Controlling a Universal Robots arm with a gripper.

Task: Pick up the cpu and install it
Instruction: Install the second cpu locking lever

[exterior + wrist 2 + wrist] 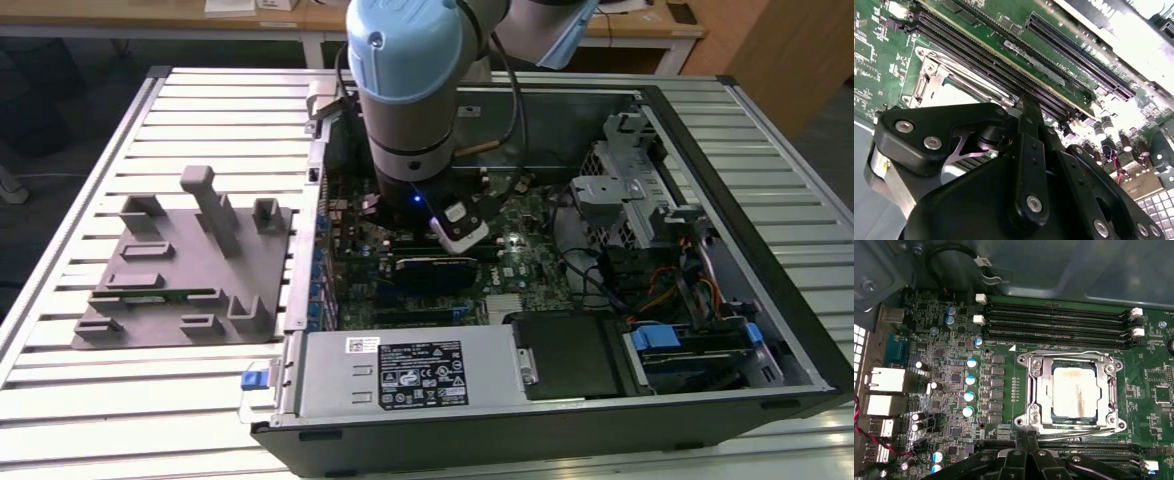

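Silvery cpu sits seated in its socket frame in the first wrist view, and we note the gripper beside that frame (fingers pressed together, holding nothing). In the exterior view, we find the arm lowered into the computer case, beside the grey tray.

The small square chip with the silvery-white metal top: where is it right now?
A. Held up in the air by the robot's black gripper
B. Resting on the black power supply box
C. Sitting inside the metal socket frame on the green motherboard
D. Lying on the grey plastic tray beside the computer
C: in the first wrist view the small square chip with the silvery-white metal top lies within the metal socket frame on the green motherboard.
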